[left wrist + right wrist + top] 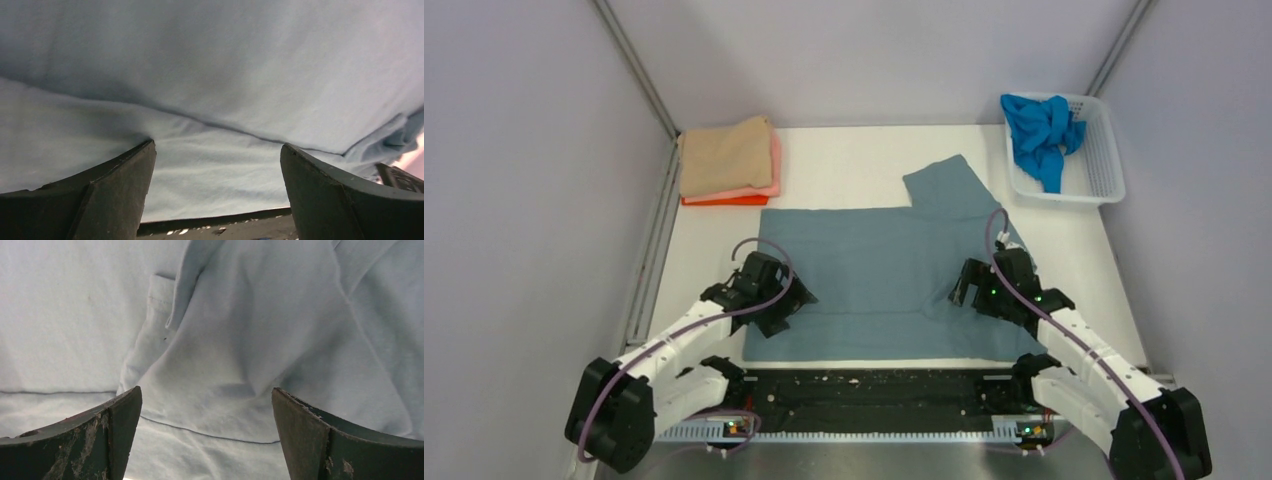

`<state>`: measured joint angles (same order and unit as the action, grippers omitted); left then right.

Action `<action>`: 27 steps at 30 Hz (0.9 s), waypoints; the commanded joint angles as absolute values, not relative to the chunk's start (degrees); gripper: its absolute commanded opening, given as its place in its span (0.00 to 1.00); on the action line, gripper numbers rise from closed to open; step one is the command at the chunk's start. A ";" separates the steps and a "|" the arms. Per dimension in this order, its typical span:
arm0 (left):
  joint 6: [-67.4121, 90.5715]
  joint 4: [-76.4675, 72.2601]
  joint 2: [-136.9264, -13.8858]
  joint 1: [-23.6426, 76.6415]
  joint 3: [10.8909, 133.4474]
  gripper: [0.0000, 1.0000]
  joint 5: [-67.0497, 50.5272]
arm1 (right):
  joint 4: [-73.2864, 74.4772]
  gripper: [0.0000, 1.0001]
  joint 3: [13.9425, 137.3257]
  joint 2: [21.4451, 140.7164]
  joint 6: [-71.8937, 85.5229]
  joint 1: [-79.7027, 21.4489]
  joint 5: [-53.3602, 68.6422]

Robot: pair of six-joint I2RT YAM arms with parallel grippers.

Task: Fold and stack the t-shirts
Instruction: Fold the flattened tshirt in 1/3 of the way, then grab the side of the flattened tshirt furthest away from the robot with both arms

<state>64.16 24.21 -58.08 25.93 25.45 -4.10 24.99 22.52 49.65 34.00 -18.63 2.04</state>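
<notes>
One grey shirt (874,270) flat, three stacked shirts (727,160), one blue shirt (1039,135), left gripper (217,145) spread, right gripper (206,390) spread

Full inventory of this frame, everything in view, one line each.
spread t-shirt: 1, dusty grey-blue, flat on mid-table
tan t-shirt: 1, tan, folded, top of the far-left stack
pink t-shirt: 1, pink, folded, under the tan one
orange t-shirt: 1, orange, folded, bottom of the stack
crumpled t-shirt: 1, bright blue, in the basket
basket: 1, white mesh, far-right corner
table: 1, white
rail: 1, black, near edge between the arm bases
left arm: 1, white and black, near left
right arm: 1, white and black, near right
left fingers: 2, black, apart, over the spread shirt
right fingers: 2, black, apart, over the spread shirt
</notes>
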 commanded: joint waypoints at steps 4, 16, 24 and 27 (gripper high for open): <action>58.54 35.95 -57.61 26.07 36.54 0.99 8.07 | 23.62 0.99 35.44 49.18 30.30 -19.19 -4.75; 42.02 30.99 -92.16 9.94 72.29 0.99 10.28 | 5.72 0.99 39.63 56.21 26.23 -19.08 -8.88; 35.26 36.36 -113.85 7.63 92.80 0.97 14.31 | 5.71 0.99 40.95 62.34 22.32 -18.97 -11.06; 33.35 34.06 -117.89 7.30 92.91 0.95 12.47 | 5.57 0.99 40.84 63.07 20.90 -18.97 -11.52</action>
